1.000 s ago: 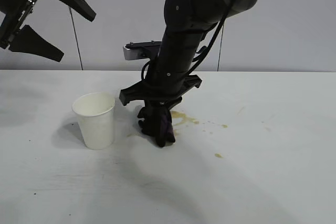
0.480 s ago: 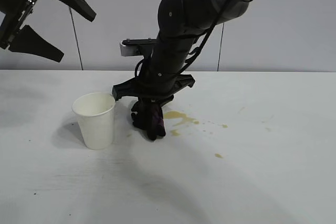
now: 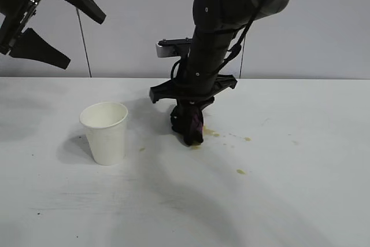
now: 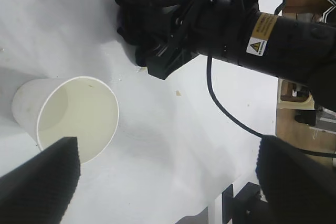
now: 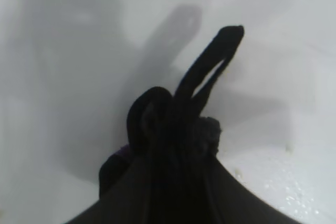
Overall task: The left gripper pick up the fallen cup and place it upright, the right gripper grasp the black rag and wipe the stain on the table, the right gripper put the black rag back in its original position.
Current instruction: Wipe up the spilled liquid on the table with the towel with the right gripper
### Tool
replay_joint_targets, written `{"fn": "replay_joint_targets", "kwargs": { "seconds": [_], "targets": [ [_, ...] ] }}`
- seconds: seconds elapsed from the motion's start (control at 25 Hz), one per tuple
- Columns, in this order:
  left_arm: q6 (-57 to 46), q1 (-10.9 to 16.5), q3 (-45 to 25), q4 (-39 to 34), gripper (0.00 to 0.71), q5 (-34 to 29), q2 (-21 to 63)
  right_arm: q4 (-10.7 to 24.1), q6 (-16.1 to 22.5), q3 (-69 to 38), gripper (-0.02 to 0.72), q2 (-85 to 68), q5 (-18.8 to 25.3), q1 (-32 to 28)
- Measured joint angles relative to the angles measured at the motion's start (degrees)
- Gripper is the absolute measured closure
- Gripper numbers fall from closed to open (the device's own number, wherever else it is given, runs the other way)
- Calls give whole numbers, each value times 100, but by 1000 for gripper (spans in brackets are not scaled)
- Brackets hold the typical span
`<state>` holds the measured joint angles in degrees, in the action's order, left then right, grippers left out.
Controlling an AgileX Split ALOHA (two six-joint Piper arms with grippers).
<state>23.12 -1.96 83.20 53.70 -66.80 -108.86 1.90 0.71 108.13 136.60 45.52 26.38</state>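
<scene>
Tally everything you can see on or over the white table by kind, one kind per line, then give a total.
Cups: 1, the white cup, upright.
Rags: 1, the black rag, in the right claw.
Stains: 1, the stain, with small splashes.
Claws: 2, the right one, and the left claw open above the table.
Total: 5

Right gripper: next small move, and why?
Probably keep the rag pressed down and drag it on across the spots beside it. The right gripper is shut on the black rag, which sits on the table at the edge of the stain; small splashes remain. The cup already stands upright, and the left gripper hangs open, clear of it.
</scene>
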Motion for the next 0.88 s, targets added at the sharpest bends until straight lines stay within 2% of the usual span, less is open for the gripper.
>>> {"fn": "replay_joint_targets", "kwargs": {
  "seconds": [0.12, 0.24, 0.32, 0.4, 0.52, 0.6, 0.72, 0.88],
  "targets": [
    [0, 0, 0, 0, 53, 0, 0, 69, 29, 9, 590, -34, 436, -100],
    [0, 0, 0, 0, 53, -5, 0, 85, -144, 37, 590, -40, 789, -116],
    [0, 0, 0, 0, 53, -5, 0, -59, -454, 44, 590, -40, 1007, -98],
    [0, 0, 0, 0, 53, -5, 0, -406, -766, 44, 590, -47, 1157, -66],
    [0, 0, 0, 0, 53, -5, 0, -873, -1078, 44, 590, -47, 1242, 107],
    [0, 0, 0, 0, 53, -5, 0, -986, -1157, 37, 590, -40, 1242, 283],
    [0, 0, 0, 0, 53, -5, 0, -992, -1211, 26, 590, -40, 1215, 485],
    [0, 0, 0, 0, 53, -5, 0, -771, -1155, 26, 590, -40, 1246, 520]
  ]
}}
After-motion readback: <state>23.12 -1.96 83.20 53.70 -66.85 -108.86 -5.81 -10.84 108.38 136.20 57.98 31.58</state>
